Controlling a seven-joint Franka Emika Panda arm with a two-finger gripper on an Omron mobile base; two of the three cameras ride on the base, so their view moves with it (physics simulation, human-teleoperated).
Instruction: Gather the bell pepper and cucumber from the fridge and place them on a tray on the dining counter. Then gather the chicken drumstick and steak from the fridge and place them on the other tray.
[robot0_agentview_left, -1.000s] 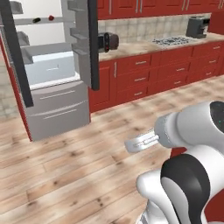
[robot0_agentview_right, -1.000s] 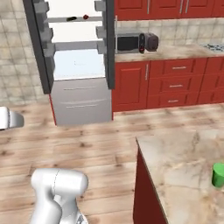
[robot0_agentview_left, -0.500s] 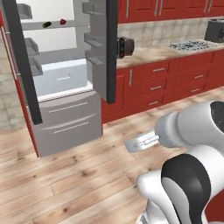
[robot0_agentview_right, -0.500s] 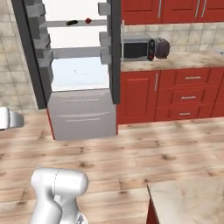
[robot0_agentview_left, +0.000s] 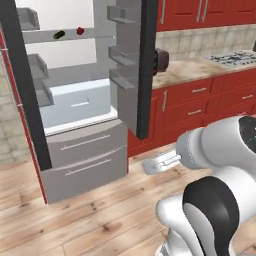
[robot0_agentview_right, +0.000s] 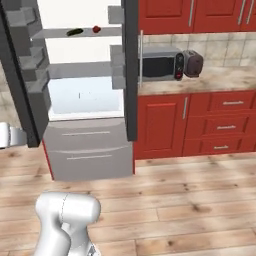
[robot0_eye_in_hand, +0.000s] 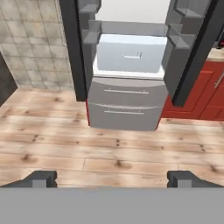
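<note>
While the hand (robot0_eye_in_hand: 112, 179) hangs empty with its fingertips (robot0_eye_in_hand: 41, 178) spread wide, low over the wooden floor (robot0_eye_in_hand: 109, 153), the fridge (robot0_eye_in_hand: 127, 65) stands well ahead of it with both doors (robot0_agentview_left: 135, 65) swung open. Far above and beyond the hand, on a glass shelf (robot0_agentview_right: 82, 34), lie the cucumber (robot0_agentview_right: 75, 32) and, just to its right but apart from it, the bell pepper (robot0_agentview_right: 96, 29). The cucumber's long axis runs aslant across the shelf, its right end farther back than its left, one end toward the pepper; the pepper, being roundish, shows no clear direction at this size.

Likely hazards, as a judgement: the reach must rise between the open doors, so the arm could strike a door bin (robot0_agentview_left: 122, 77); a grip taken along the cucumber's length rather than across it could let it roll or knock the pepper; the smooth round pepper may slip from the fingers. The drumstick and steak cannot be made out.
</note>
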